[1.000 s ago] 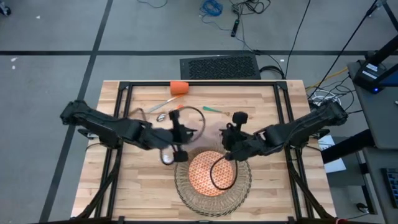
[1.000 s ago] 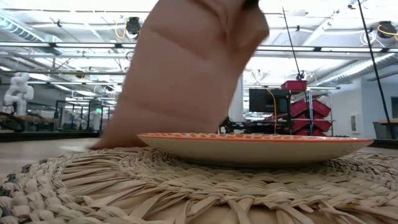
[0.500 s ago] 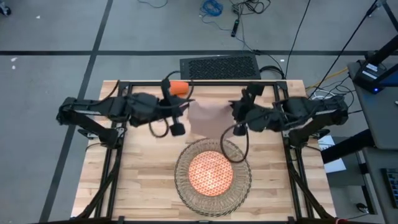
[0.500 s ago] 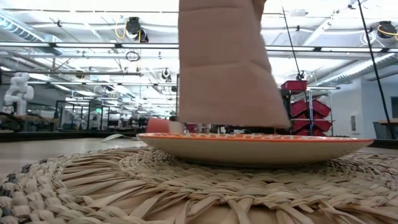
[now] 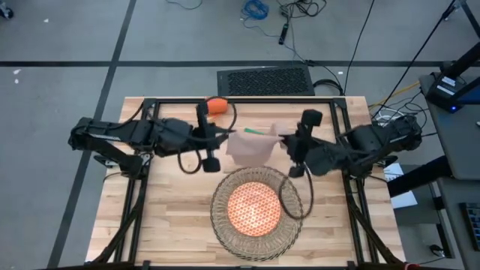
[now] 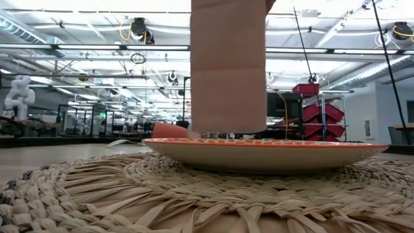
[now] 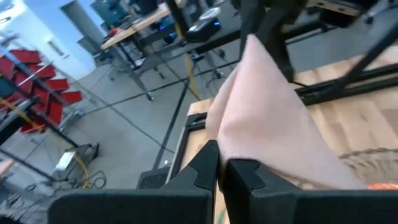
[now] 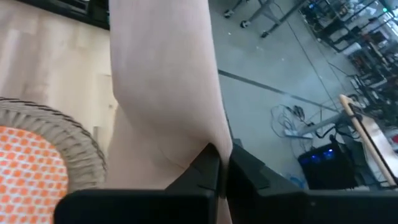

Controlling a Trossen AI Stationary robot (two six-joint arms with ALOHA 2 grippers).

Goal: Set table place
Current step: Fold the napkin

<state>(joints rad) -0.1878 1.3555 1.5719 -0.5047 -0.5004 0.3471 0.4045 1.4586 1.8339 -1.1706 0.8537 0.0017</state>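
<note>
The left gripper (image 5: 225, 135) and the right gripper (image 5: 283, 139) each pinch an edge of the napkin (image 5: 251, 144). A second ago it drooped low behind the plate (image 5: 253, 208); now it hangs stretched flat behind the placemat (image 5: 222, 225), ready to be laid down.

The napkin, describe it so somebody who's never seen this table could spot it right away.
Start at the wooden table and find the round wicker placemat with the orange plate. Just beyond it, toward the far edge, a beige napkin hangs in the air, pinched between the left gripper and right gripper. It is the only soft cloth and the only thing lifted off the table.
</note>
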